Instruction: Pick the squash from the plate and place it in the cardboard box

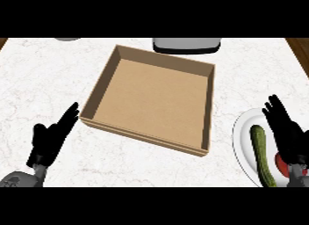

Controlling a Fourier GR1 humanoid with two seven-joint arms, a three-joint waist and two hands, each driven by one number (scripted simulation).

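A long, dark green squash (263, 154) is seen lying lengthwise on a round white plate (243, 145) at the right edge of the white marbled bench (40, 79), with a small red item (282, 167) beside it on the same plate, partly hidden. The black right hand (288, 132) is held over the plate, just to the right of the squash; its fingers (274, 107) are straight and slightly spread, pointing toward the far edge, and nothing is held by them; whether the squash is touched cannot be told. The black left hand (50, 136) is shown near the bench's front left corner, fingers straight and relaxed, empty, just beside the left wall of a shallow, square, brown cardboard box (150, 99). The box sits open at the middle of the bench, turned slightly askew. At the far edge, a grey rounded object (185, 45) is set behind the box, and another grey item (67, 39) is cut off toward the far left.
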